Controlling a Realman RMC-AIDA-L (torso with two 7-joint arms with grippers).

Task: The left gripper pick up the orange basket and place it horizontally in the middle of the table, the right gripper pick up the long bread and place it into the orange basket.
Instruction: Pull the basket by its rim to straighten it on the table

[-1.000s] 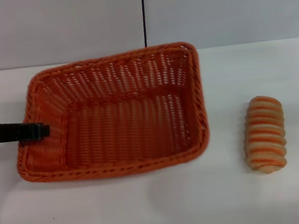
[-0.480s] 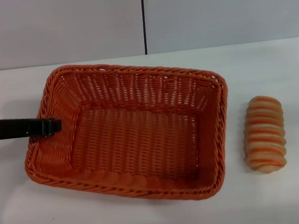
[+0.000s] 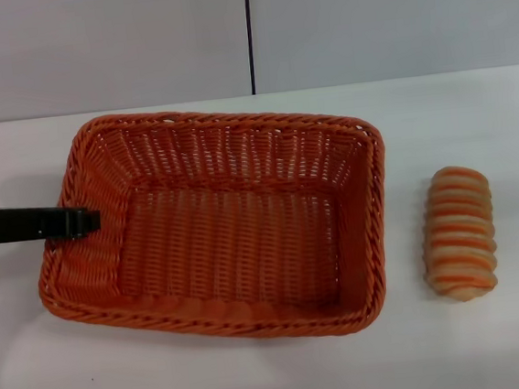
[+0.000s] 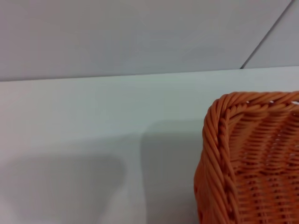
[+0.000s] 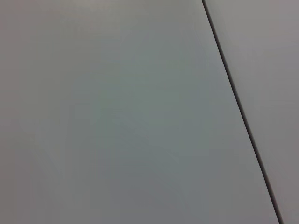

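Observation:
The orange basket (image 3: 376, 229) rests on the white table (image 3: 259, 378), near the middle and a little to the left, with its long side running almost crosswise. My left gripper (image 3: 83, 221) reaches in from the left and is shut on the basket's left rim. One corner of the basket (image 4: 224, 140) fills the lower right part of the left wrist view. The long bread (image 3: 461, 232), tan with orange-brown stripes, lies on the table to the right of the basket and apart from it. My right gripper does not show in any view.
A grey wall with a dark vertical seam (image 3: 250, 34) stands behind the table's far edge. The right wrist view holds only that wall and its seam (image 5: 238, 107). Bare tabletop lies in front of the basket and around the bread.
The basket, held at its left rim, turned clockwise and moved right, then slid back slightly left. The bread has not moved.

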